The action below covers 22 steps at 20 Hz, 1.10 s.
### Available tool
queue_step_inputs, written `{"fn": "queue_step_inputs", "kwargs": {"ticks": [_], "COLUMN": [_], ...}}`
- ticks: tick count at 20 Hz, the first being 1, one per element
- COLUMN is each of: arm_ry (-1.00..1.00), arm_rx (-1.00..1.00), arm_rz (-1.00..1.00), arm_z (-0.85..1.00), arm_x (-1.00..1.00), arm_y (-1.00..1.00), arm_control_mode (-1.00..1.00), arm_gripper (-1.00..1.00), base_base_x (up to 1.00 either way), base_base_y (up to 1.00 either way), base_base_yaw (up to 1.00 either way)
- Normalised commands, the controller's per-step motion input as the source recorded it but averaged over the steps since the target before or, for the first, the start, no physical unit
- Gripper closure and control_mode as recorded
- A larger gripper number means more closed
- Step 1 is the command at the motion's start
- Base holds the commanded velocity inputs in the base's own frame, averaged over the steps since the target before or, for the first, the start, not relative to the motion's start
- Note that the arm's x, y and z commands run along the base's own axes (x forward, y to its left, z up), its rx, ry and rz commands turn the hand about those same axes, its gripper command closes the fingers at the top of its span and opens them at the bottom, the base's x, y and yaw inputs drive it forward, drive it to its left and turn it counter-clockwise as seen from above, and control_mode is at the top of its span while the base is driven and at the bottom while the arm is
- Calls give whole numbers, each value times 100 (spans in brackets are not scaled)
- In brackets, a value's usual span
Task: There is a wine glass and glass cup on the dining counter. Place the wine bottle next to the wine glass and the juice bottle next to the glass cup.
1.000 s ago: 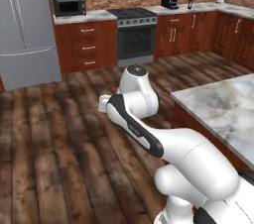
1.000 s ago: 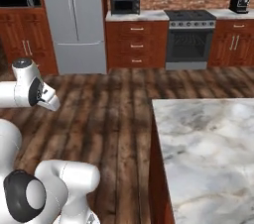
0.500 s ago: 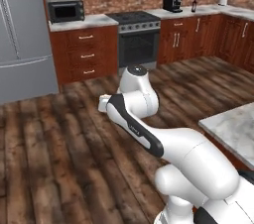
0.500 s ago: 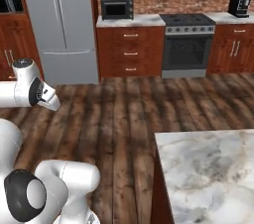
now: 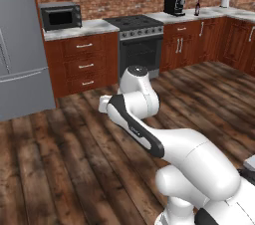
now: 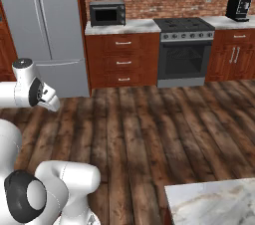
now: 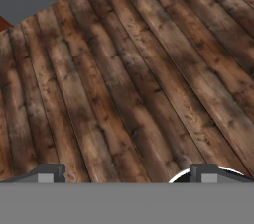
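Observation:
My gripper (image 7: 128, 175) is open, its two dark fingertips (image 7: 48, 173) far apart with nothing between them, and it points down at bare wooden floor. The arm is folded in front of the base, with the hand (image 6: 46, 98) held over the floor. Only a corner of the dining counter's marble top (image 6: 211, 203) shows at the lower right, with a sliver (image 5: 251, 161) at the right edge. A slim dark bottle (image 5: 197, 7) stands on the far wall counter beside the coffee machine; it is too small to read a label. The wine glass, glass cup and juice bottle are out of view.
Ahead are a steel fridge (image 6: 47, 25), a microwave (image 6: 106, 14) on a marble-topped cabinet, a stove (image 6: 185, 50) and a black coffee machine (image 5: 174, 4). Red-brown cabinets (image 5: 239, 45) run along the right wall. Wooden floor (image 6: 149, 129) lies between me and them.
The base has driven, so both base views shifted: the marble counter slid off to the lower right and the far kitchen wall looms larger. The arm's pose is unchanged.

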Motion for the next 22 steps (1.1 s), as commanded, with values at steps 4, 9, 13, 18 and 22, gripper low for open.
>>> {"fn": "queue_step_inputs", "kwargs": {"ticks": [4,9,13,18,22], "arm_ry": [0,0,0,0,0], "arm_rx": [0,0,0,0,0], "arm_rz": [0,0,0,0,0], "arm_z": [0,0,0,0,0], "arm_x": [0,0,0,0,0], "arm_y": [0,0,0,0,0], "arm_control_mode": [100,100,100,100,100], "arm_gripper": [-100,-100,-100,-100,-100], "base_base_x": [94,93,91,87,77], "base_base_y": [15,7,1,0,-11], "base_base_yaw": [-15,-15,-15,-14,-16]}}
